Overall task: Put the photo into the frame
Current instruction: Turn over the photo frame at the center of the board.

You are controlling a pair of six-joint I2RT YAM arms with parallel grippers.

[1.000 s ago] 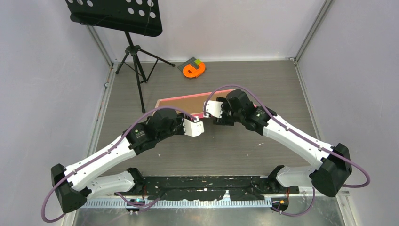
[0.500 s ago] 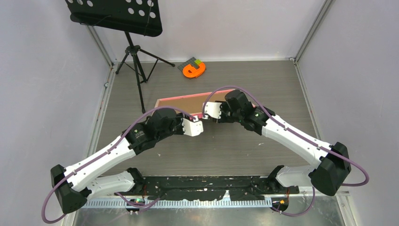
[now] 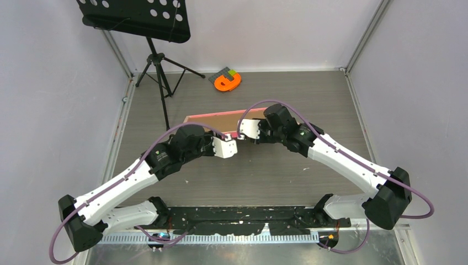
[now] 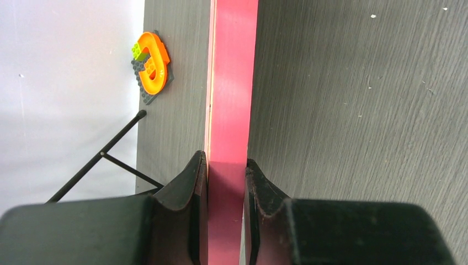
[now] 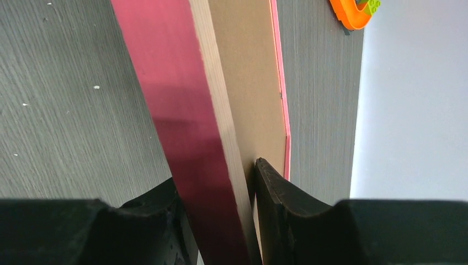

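Top view: one thin rectangular picture frame with a salmon-pink border (image 3: 214, 117) is held in the air above the middle of the grey wood-grain table (image 3: 309, 99). It is tilted, with its brown backing showing. Only the wrist views show the grips. The left gripper (image 4: 226, 161) is clamped across the pink rail, both fingers touching. The right gripper (image 5: 218, 171) is partly open around the rail. Count: two grippers, one frame, one orange loop-shaped toy (image 3: 227, 81), one black tripod stand (image 3: 160, 66).

I have both arms stretched forward, elbows out, wrists nearly meeting. My left gripper (image 4: 225, 158) pinches the frame (image 4: 233, 83) between 2 fingers (image 4: 193, 187); my right gripper is partly open around it.
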